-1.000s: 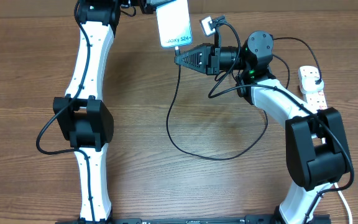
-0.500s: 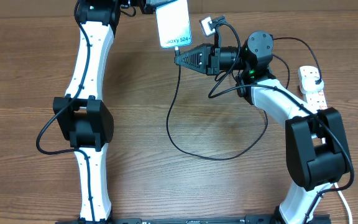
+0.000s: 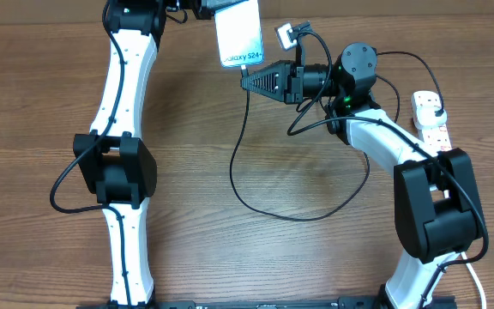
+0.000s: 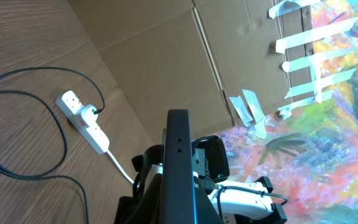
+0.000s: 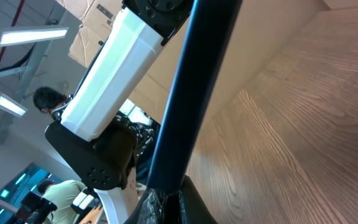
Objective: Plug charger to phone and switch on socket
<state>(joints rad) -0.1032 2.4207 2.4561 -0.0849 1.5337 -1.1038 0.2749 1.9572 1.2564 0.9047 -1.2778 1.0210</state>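
Slim rectangular phone (image 3: 239,33), pale back, light edges: at far edge of wood-grain table (image 3: 41,86), left gripper (image 3: 215,9) clamped on its top end. Thin black rubbery charger (image 3: 233,172): tip at phone's lower short edge, right gripper (image 3: 247,79) pinched shut on it; slack loops below phone. White plastic socket (image 3: 430,120), red switches, well right of phone. Judgement: push tip square along phone's long axis, left bracing.

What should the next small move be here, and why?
Probably the right gripper nudging the charger tip up into the phone. Its jaws are shut on the cable right at the phone's lower edge, the left gripper holds the phone, and I cannot tell whether the tip is seated.
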